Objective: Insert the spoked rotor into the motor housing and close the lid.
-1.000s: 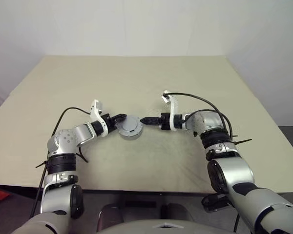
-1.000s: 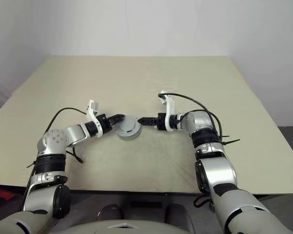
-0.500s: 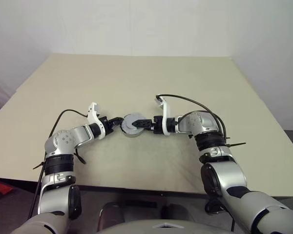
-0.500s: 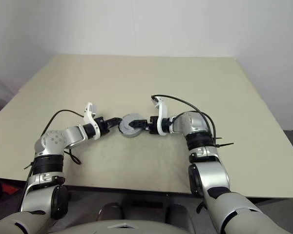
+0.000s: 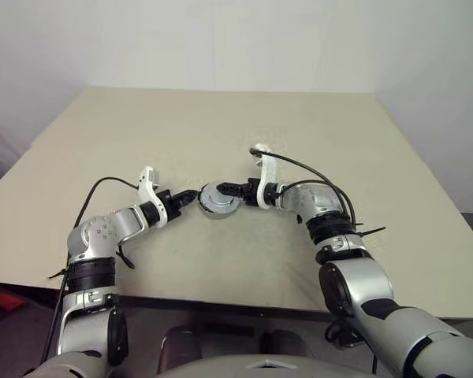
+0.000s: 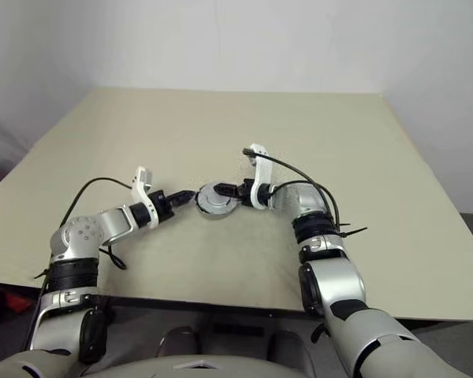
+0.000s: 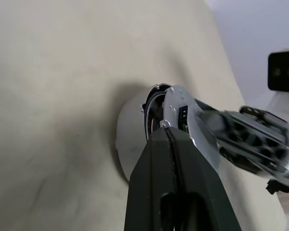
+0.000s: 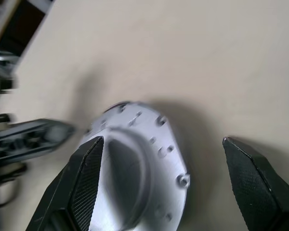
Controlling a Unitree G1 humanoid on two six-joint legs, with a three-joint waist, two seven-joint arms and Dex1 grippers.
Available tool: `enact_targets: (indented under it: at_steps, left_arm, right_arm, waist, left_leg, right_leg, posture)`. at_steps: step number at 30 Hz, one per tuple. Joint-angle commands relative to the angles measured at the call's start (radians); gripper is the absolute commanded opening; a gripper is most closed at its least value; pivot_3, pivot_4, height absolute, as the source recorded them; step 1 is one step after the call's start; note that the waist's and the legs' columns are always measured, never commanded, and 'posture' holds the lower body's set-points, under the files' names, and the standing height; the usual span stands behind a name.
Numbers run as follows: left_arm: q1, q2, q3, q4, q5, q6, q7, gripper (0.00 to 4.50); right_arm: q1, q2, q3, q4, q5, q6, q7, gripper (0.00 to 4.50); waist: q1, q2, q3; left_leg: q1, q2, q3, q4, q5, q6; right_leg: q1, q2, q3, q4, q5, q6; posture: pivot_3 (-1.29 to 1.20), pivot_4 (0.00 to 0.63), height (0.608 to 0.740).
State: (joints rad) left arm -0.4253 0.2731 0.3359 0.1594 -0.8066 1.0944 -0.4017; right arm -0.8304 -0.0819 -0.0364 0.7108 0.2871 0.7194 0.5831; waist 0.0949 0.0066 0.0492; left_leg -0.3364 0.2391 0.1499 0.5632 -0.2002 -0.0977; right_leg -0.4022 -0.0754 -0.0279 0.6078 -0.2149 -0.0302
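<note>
The motor housing (image 5: 217, 206) sits at the middle of the beige table, with the round silver-grey lid (image 8: 139, 163) lying over it. A dark gap shows under the lid's rim beside my left fingertips. My left gripper (image 5: 195, 194) is shut, and its tip rests against the housing's left edge (image 7: 130, 144). My right gripper (image 5: 224, 190) comes in from the right. It is open wide, and its fingers (image 8: 86, 178) straddle the lid without gripping it. The spoked rotor is hidden.
The beige table (image 5: 221, 118) stretches far behind the housing to a white wall. Its front edge lies near my elbows. Black cables loop from both wrists above the tabletop.
My right gripper has moved left from beside the housing to over the lid and has turned. The left gripper has stayed at the housing's edge. The head camera has shifted.
</note>
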Motion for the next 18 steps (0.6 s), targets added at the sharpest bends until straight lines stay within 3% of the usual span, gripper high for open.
enact_targets:
  at_steps: [1, 8, 18]
  left_arm:
    - [0.014, 0.013, -0.005, -0.071, -0.002, -0.038, -0.027, 0.00]
    - [0.088, 0.024, -0.032, -0.148, 0.033, -0.130, -0.061, 0.00]
    - [0.113, 0.034, -0.045, -0.144, 0.052, -0.180, -0.073, 0.00]
  right_arm:
    - [0.021, -0.016, 0.042, 0.007, -0.083, -0.184, -0.033, 4.47]
    - [0.094, 0.002, 0.096, -0.060, -0.125, -0.599, 0.094, 4.47]
    - [0.136, 0.000, 0.171, -0.139, -0.125, -0.692, 0.309, 4.47]
  waist:
    - [0.002, 0.000, 0.000]
    - [-0.003, 0.000, 0.000]
    - [-0.018, -0.001, 0.000]
  left_leg:
    - [0.000, 0.000, 0.000, 0.000, 0.000, 0.000]
    - [-0.005, 0.001, 0.000, 0.001, 0.000, 0.000]
    - [-0.008, 0.001, 0.000, 0.003, -0.002, 0.003]
  right_leg:
    - [0.000, 0.000, 0.000, 0.000, 0.000, 0.000]
    - [-0.003, 0.001, -0.001, -0.001, 0.000, 0.000]
    - [-0.004, 0.001, -0.001, 0.000, 0.000, 0.000]
  posture:
    - [0.00, 0.000, 0.740]
    - [0.00, 0.000, 0.740]
    - [0.00, 0.000, 0.740]
